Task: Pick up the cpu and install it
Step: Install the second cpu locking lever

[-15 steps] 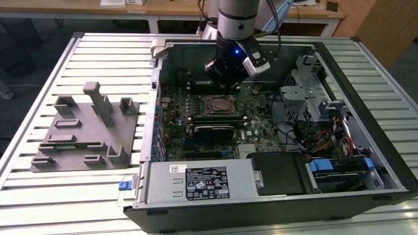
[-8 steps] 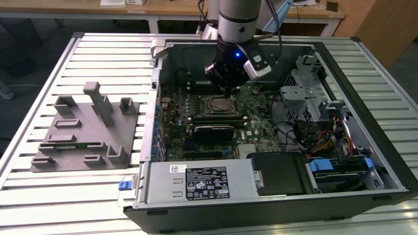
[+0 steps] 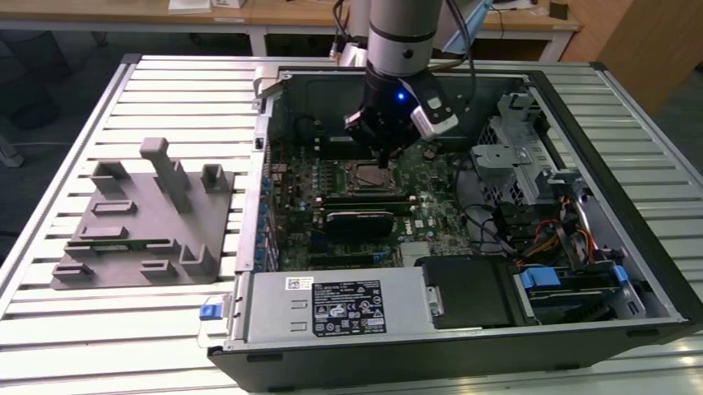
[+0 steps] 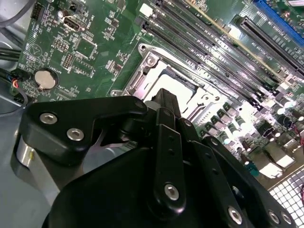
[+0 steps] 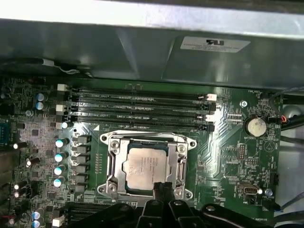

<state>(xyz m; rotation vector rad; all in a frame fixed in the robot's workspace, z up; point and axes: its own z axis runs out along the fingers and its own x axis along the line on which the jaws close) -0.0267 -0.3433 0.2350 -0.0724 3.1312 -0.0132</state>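
Observation:
The cpu (image 5: pixel 145 166), a small square chip with a pale silver top, lies flat inside the metal-framed socket (image 5: pixel 110 164) on the green motherboard. My gripper (image 5: pixel 161 187) hangs just above the socket's edge, its black fingers (image 5: pixel 167 195) drawn together with nothing between them. In the exterior view the gripper (image 3: pixel 381 158) points straight down over the socket (image 3: pixel 368 174) inside the open computer case. In the second wrist view the fingertips (image 4: pixel 166 97) stand over the socket frame (image 4: pixel 147 59).
A large grey moulded tray (image 3: pixel 132 222) lies on the slatted table at the exterior view's left. Empty memory slots (image 5: pixel 142 107) run beside the socket. A coin battery (image 5: pixel 255 126), the power supply (image 3: pixel 329 309) and a drive cage (image 3: pixel 528 164) crowd the case.

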